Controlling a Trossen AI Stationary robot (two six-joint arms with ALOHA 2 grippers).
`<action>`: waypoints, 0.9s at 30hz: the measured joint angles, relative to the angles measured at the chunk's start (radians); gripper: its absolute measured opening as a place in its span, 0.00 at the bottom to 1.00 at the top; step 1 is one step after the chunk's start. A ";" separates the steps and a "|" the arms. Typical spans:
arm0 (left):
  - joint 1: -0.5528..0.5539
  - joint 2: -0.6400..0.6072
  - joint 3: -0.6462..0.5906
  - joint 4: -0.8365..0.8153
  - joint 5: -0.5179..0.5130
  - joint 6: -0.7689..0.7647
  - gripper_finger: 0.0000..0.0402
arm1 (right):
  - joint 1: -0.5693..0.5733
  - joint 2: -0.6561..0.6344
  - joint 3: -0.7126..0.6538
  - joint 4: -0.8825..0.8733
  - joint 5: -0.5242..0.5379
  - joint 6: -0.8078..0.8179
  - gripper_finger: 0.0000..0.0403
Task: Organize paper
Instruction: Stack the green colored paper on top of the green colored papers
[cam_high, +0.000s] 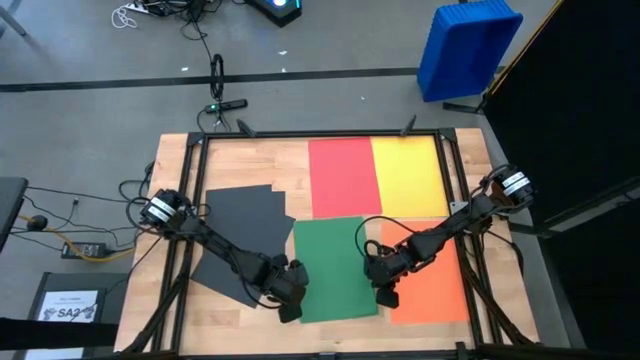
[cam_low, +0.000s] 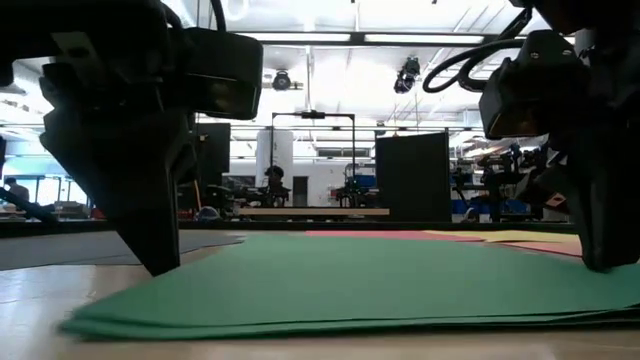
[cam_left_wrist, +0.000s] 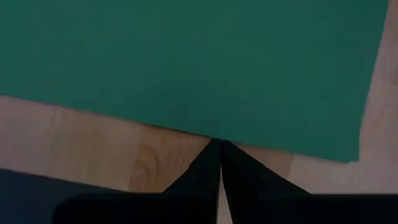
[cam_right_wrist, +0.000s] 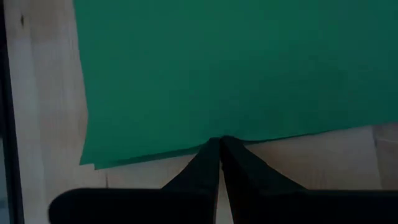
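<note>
Red paper (cam_high: 340, 178), yellow paper (cam_high: 408, 176) and orange paper (cam_high: 437, 285) are shown from above and from low down; closed, empty jaws of left gripper (cam_left_wrist: 219, 163) and right gripper (cam_right_wrist: 219, 160) are pressed at the matte green paper (cam_left_wrist: 199, 68) edges.

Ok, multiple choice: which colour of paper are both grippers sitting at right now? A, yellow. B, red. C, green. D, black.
C: the left gripper and right gripper sit at opposite side edges of the green paper, and both wrist views show shut fingertips touching its edge.

Paper sheets (cam_high: 335, 268) spread on the table (cam_high: 258, 166), left gripper (cam_high: 290, 305) touching one sheet's left edge, right gripper (cam_high: 386, 292) touching its right edge, blue bin (cam_high: 468, 48) beyond the table
</note>
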 joint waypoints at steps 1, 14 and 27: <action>-0.001 0.000 0.000 -0.002 0.000 0.000 0.00 | 0.003 -0.004 0.000 -0.004 0.000 0.000 0.00; -0.011 -0.003 0.000 -0.027 0.016 0.000 0.00 | 0.024 -0.032 0.001 -0.067 -0.037 0.035 0.00; 0.003 0.000 0.036 0.071 -0.082 0.081 0.00 | 0.022 -0.031 0.077 -0.197 -0.040 -0.007 0.00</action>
